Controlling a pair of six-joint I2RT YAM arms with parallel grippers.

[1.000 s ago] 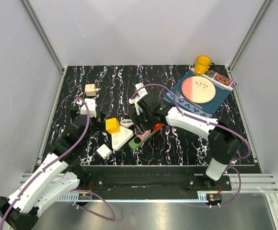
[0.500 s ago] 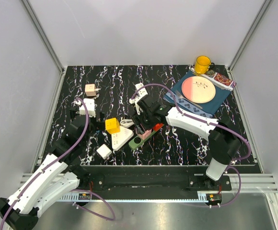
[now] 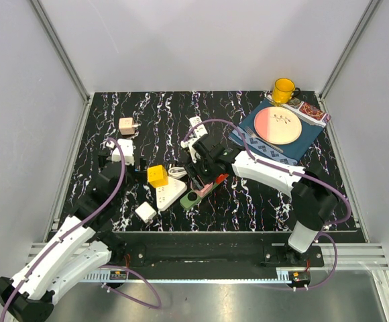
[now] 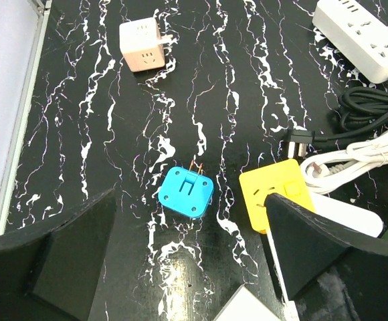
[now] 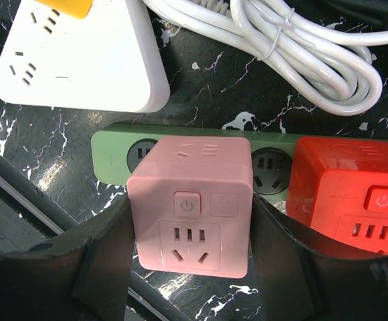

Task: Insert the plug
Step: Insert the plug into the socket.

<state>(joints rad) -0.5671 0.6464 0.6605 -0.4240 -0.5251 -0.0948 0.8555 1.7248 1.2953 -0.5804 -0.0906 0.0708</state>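
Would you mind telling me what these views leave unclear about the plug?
Prongs of the pink cube: right wrist view, hidden beneath its own body, so seating in the green strip is unclear.
Same joint, top view: covered by the right gripper.
Far end of the green strip: right wrist view, behind the red cube and cut off by the frame edge.
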